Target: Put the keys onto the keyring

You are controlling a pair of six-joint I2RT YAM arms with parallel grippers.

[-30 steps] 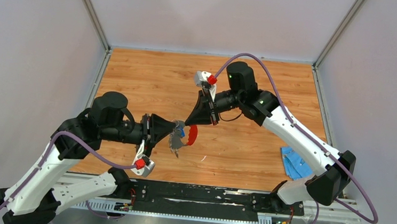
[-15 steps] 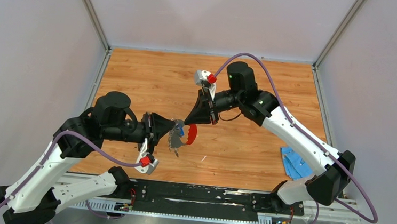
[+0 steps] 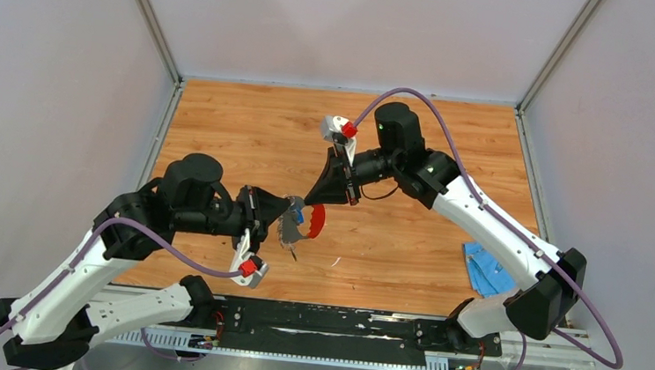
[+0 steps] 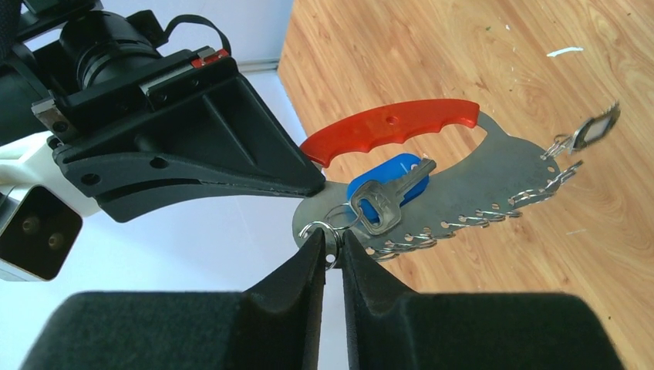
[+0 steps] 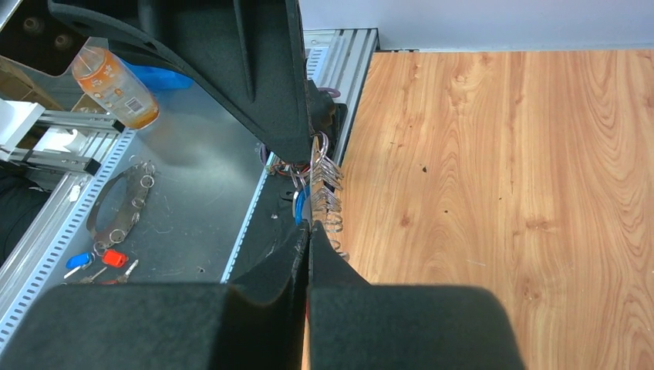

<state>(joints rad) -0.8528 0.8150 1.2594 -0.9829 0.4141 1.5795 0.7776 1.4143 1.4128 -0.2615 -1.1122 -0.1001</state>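
Observation:
The keyring, a grey metal plate with a red handle and a row of small rings, hangs in the air between both arms. My right gripper is shut on the plate's end below the handle. The blue-headed key lies against the plate on a wire ring. A small split ring at that same end sits between the closing tips of my left gripper. The black-headed key dangles from the plate's far end.
A blue cloth lies on the wooden table at the near right, and a white scrap lies under the keyring. Beyond the table's near edge run a black rail and a metal shelf with an orange bottle.
My left gripper's jaws have narrowed around the small split ring and its wrist has shifted slightly. The right arm and the keyring have stayed put.

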